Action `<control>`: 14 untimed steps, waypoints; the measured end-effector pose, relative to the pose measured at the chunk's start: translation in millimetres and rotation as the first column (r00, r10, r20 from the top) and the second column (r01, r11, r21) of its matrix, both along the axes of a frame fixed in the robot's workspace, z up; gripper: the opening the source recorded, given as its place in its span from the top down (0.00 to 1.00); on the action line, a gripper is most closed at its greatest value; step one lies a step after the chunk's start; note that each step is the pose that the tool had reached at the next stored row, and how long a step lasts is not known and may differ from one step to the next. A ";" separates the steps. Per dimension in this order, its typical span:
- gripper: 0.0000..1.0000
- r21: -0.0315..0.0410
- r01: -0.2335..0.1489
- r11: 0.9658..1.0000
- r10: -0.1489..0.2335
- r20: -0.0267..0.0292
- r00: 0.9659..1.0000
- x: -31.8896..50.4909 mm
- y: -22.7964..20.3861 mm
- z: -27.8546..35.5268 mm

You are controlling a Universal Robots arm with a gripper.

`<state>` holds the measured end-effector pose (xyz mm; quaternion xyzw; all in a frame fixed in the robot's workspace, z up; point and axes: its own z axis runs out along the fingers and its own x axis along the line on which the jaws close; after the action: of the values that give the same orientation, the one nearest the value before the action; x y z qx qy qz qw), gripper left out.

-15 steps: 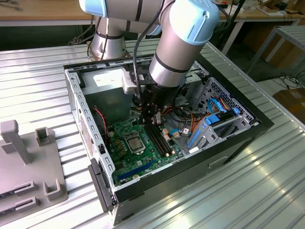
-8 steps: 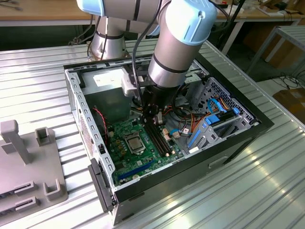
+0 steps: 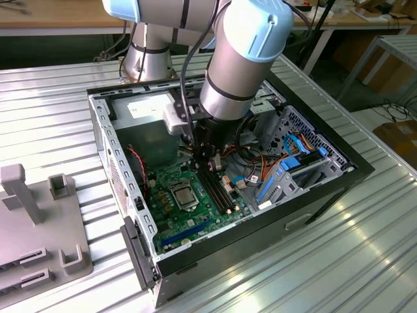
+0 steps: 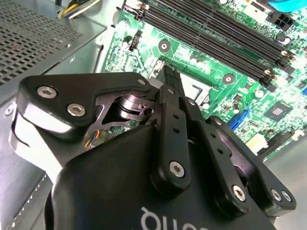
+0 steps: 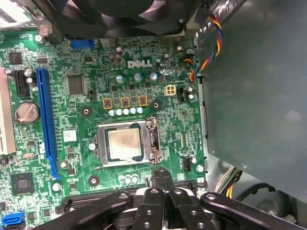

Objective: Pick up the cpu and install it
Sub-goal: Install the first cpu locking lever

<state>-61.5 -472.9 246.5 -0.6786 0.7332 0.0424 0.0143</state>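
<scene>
The cpu (image 5: 124,144) is a pale silver square lying flat inside the metal-framed socket (image 5: 152,143) on the green motherboard (image 5: 86,129). In the exterior view the cpu (image 3: 182,194) sits in the middle of the board inside the open computer case. My gripper (image 5: 161,175) hovers just off the socket's edge, fingers pressed together and holding nothing. In the second wrist view the fingertips (image 4: 169,75) point down at the board, covering part of the socket (image 4: 197,89). In the exterior view the gripper (image 3: 210,160) hangs above the board beside the memory slots.
Black memory slots (image 3: 218,189) run beside the socket. A blue expansion slot (image 5: 45,120) and coin battery (image 5: 26,112) lie on the board. A fan (image 5: 124,14) and coloured wires (image 5: 208,48) border it. A grey fixture (image 3: 39,222) stands on the ribbed metal table.
</scene>
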 end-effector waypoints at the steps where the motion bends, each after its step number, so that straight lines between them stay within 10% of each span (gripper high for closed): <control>1: 0.88 0.000 -0.003 1.000 0.003 0.002 1.000 -0.3 -0.1 0.1; 14: 0.88 0.000 -0.032 0.999 0.032 0.026 0.999 -5.4 -6.7 -0.8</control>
<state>-66.8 -479.7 245.6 -0.6908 0.7219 0.0339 0.0232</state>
